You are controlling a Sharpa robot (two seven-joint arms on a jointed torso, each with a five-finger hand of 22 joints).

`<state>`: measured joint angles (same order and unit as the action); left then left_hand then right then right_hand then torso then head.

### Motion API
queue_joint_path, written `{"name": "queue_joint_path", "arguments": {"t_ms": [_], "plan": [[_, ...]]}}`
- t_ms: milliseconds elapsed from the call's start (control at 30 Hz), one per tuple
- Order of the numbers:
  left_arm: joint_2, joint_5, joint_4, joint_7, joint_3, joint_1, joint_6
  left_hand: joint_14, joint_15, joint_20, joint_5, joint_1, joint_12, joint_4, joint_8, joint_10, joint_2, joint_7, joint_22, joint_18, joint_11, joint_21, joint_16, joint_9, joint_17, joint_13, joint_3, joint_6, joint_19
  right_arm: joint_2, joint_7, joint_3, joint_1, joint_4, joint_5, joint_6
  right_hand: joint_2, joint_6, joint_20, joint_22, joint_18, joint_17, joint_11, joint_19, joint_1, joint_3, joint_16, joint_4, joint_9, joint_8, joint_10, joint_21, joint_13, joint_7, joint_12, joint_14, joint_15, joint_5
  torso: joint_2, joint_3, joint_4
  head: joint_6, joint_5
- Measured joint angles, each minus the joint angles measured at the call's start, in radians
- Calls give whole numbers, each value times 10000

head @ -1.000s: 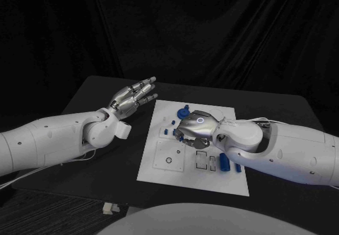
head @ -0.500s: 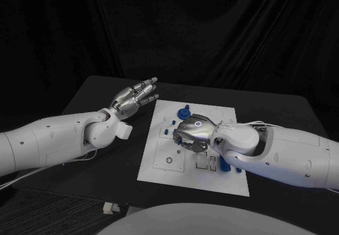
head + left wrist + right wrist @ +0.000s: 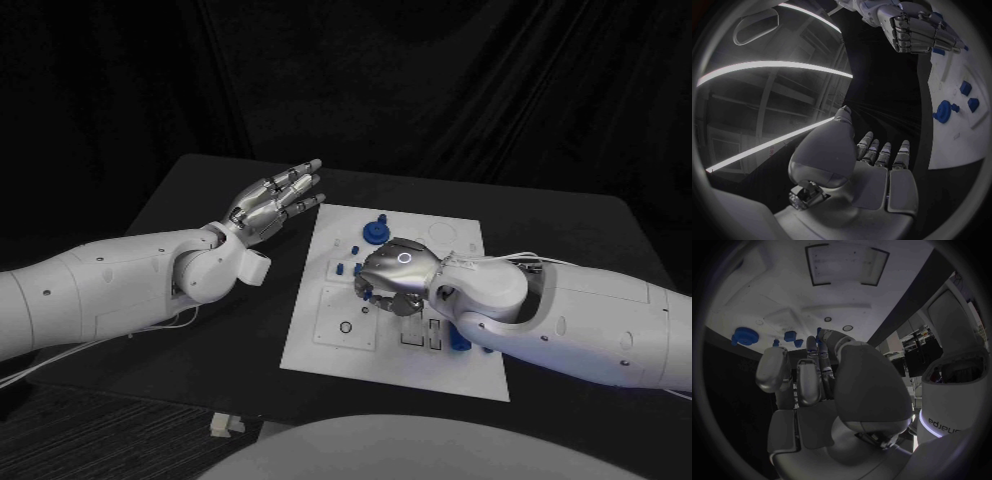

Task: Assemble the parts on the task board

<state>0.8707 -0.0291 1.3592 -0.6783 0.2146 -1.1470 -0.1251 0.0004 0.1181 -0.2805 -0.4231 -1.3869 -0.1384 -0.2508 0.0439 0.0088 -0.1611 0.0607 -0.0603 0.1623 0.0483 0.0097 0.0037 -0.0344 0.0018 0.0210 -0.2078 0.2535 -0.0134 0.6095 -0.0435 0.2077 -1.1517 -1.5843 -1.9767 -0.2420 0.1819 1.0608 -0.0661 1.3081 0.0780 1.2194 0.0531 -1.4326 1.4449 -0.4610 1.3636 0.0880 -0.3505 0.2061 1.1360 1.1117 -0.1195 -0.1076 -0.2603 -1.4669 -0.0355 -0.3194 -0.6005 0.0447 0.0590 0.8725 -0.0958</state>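
Note:
The white task board (image 3: pixel 325 350) lies in the middle of the black table. A round blue part (image 3: pixel 375 231) and smaller blue parts (image 3: pixel 340 268) sit near its far end. More blue parts (image 3: pixel 459 338) lie by the slots near my right wrist. My right hand (image 3: pixel 392 274) hovers low over the board's middle with its fingers curled down. A bit of blue (image 3: pixel 819 332) shows at its fingertips; whether it is held I cannot tell. My left hand (image 3: pixel 274 200) hangs above the table left of the board, fingers (image 3: pixel 882 152) spread, holding nothing.
The board (image 3: pixel 957 125) has round holes (image 3: pixel 345 327) on its near left and rectangular slots (image 3: pixel 414 330) beside them. The table's front edge (image 3: pixel 173 400) runs close below the board. My right forearm (image 3: pixel 577 315) covers the board's right side.
My right hand has slid a little toward the near end of the board and lower over it. The left hand has not moved.

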Motion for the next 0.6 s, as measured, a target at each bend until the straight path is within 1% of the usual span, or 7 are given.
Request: {"name": "queue_joint_path", "arguments": {"t_ms": [133, 367, 600], "plan": [[-10, 0, -7, 0, 0, 14, -11, 0, 0, 0, 0, 0, 0, 0, 0, 0, 0, 0, 0, -1, 0, 0, 0, 1, 1, 0, 0, 0, 0, -5, 1, -1, 37, 9, 0, 32, 0, 0, 0, -1, 0, -23, 0, 0, 0, 0, 0, 0, 1, 0, 0, 0, 0, 0, 0, 35, 35, 0, 0, 0, 0, 0, 16], [-22, 0, -21, 0, 0, 45, -37, 0, 0, 0, -39, -39, 0, 0, -1, 0, -39, 0, -1, 0, 0, 0, 0, 2, 2, 0, 0, 0, 0, -25, 4, 1, 132, 21, -2, 75, 0, -1, 0, -1, 1, -23, 0, 0, 0, 1, 0, 1, -12, 0, 0, 0, -9, 0, 0, 35, 35, 0, 1, 0, 0, 0, 0], [-11, 0, -19, 0, -3, 89, -53, 0, 0, 0, -39, -39, 0, 0, -1, 0, -39, 0, -1, -1, 0, 0, 0, 2, 2, 0, 0, 0, 0, -29, 6, 3, 172, 21, -4, 80, 0, -1, 0, -2, 0, -23, 1, 0, 0, 30, 0, -26, -11, 0, -1, 0, -9, 0, 1, 35, 35, 0, 2, 0, 0, 0, 12]]}}
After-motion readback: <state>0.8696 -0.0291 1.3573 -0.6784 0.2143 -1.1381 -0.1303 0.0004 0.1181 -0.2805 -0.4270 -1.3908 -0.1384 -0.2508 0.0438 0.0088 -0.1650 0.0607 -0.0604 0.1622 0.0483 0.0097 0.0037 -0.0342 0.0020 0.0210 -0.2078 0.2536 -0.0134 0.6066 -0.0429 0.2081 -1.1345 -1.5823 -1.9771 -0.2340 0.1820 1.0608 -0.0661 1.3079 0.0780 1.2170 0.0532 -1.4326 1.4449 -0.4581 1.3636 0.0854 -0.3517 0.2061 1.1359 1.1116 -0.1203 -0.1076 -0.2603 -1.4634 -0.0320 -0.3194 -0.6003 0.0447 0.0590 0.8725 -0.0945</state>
